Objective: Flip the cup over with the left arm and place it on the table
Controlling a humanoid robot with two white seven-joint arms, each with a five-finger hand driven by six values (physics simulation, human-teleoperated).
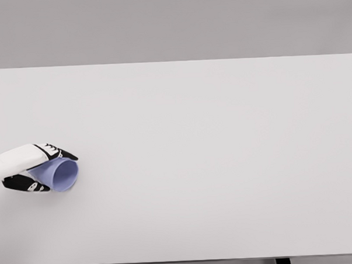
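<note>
At the near edge of the tabletop (224, 165), two dark supports showed just under the rim, one left of the middle and one further to the right. The tabletop was a wide, pale grey-white surface that filled most of the head view, and its top looked smooth and plain.

On the left side of the tabletop, close to its left edge and somewhat nearer to the front edge than to the far one, was the left hand (30, 169). Its arm came in from the left border of the picture, with a white cover on the back of the hand and black parts on the fingers (60, 153). The fingers were clamped around the cup (62, 175): some black fingers lay over the top of it, and another black part, probably the thumb, pressed from below, on the side closer to the front edge. The cup was light blue-violet. It was not upright; it lay tilted on its side in the hand, with one round end turned to the right, toward the middle of the tabletop. I could not tell with certainty if this end was the open mouth or the base. Its lower rim seemed to be at the surface of the tabletop, but contact was not clear.

Beyond the hand, the tabletop went on to its far edge, a straight line across the picture. Behind this edge there was only a flat grey background.
</note>
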